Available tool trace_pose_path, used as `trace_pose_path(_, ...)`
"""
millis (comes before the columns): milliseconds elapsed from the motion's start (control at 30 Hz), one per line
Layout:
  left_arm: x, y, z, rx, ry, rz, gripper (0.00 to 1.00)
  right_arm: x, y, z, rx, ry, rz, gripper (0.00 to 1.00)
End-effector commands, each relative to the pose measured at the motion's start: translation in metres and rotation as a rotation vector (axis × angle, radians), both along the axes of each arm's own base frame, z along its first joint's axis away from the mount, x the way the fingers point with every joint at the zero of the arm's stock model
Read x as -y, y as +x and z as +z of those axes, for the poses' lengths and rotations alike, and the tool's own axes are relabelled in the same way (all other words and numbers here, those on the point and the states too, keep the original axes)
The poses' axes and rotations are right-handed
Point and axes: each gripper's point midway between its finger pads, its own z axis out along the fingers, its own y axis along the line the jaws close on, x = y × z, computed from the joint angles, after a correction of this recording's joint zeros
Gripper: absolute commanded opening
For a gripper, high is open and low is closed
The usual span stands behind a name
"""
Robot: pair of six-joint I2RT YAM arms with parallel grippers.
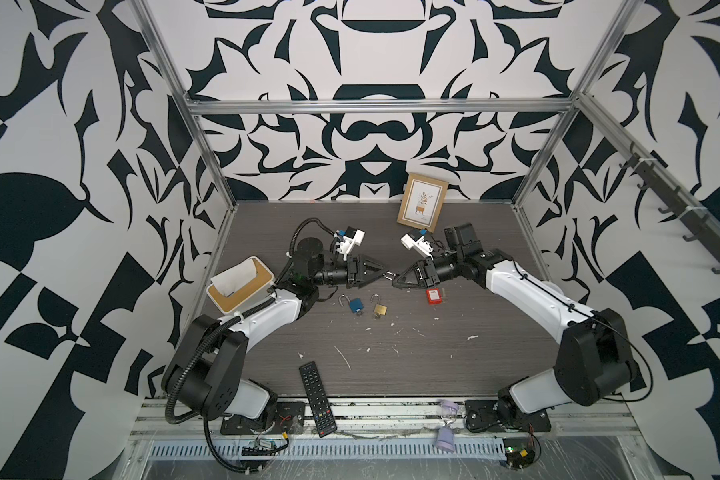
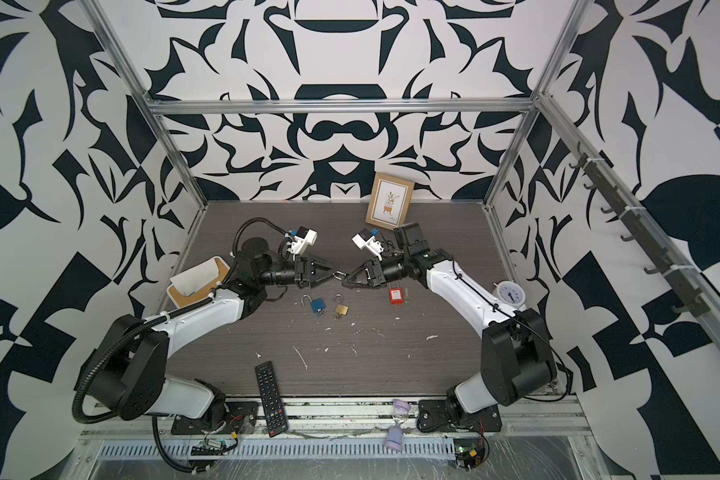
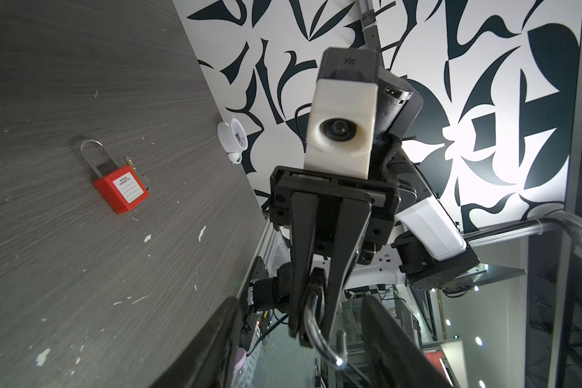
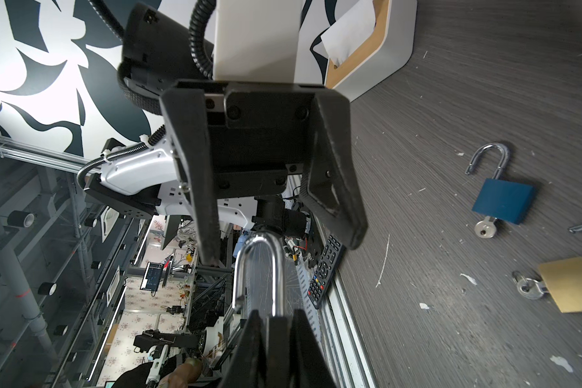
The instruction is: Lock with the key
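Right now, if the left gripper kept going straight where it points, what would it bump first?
Probably the shiny steel shackle of the padlock in the right gripper; that loop sits between the left gripper's open jaws.

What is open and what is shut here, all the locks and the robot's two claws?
left gripper: open, jaws either side of the held shackle.
right gripper: shut on the held padlock.
held padlock: shackle open.
blue padlock: shackle open, key in it.
brass padlock: shackle open, key in it.
red padlock: shackle shut, lying flat.
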Motion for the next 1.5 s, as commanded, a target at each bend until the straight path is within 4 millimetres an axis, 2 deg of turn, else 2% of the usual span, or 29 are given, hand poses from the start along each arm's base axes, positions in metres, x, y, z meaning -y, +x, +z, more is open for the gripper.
trace_pose_path(0,0.005,-0.006,-0.002,-0.005,0.011,-0.037,0.5,-0.003,0.0,0.02,0.075,0.038,0.022,0.0)
trace_pose_path(100,0.008,-0.008,-0.004,-0.012,0.018,-0.047,0.41,-0.003,0.001,0.019,0.076,0.03,0.017,0.0)
trace_pose_path(267,0.01,-0.006,-0.004,-0.016,0.017,-0.048,0.31,-0.003,0.001,0.019,0.077,0.023,0.012,0.0)
trace_pose_path(367,0.01,-0.006,-0.004,-0.018,0.015,-0.048,0.2,-0.003,0.004,0.015,0.075,0.011,0.004,0.0)
trace_pose_path(500,0.009,-0.008,-0.004,-0.02,0.016,-0.046,0.11,-0.003,0.008,0.005,0.058,-0.021,-0.014,0.0)
trace_pose_path(633,0.008,-0.011,-0.004,-0.02,0.015,-0.05,0.0,-0.004,0.011,0.005,0.064,-0.026,-0.021,0.0)
trace_pose_path(700,0.007,-0.011,-0.004,-0.017,0.013,-0.043,0.0,-0.004,0.014,0.007,0.069,-0.024,-0.034,0.0)
trace_pose_path(800,0.002,-0.006,-0.005,-0.025,0.013,0.036,0.0,-0.007,0.025,0.015,0.055,0.018,-0.083,0.13)
trace_pose_path(833,-0.001,-0.001,-0.007,-0.035,0.01,0.088,0.0,-0.009,0.028,0.019,0.053,0.042,-0.095,0.21)
trace_pose_path(867,-0.005,0.005,-0.005,-0.038,-0.002,0.144,0.0,-0.009,0.031,0.02,0.05,0.059,-0.112,0.26)
trace_pose_path(1033,-0.023,0.029,-0.002,-0.082,-0.071,0.353,0.0,-0.009,0.035,0.021,0.048,0.091,-0.154,0.36)
trace_pose_path(1167,-0.029,0.039,0.002,-0.119,-0.151,0.424,0.0,-0.009,0.037,0.02,0.037,0.122,-0.178,0.38)
trace_pose_path(1267,-0.025,0.042,0.005,-0.106,-0.149,0.408,0.0,-0.009,0.04,0.019,0.031,0.141,-0.193,0.39)
trace_pose_path(1467,-0.021,0.038,0.001,-0.12,-0.145,0.38,0.0,-0.011,0.046,0.019,0.031,0.165,-0.215,0.31)
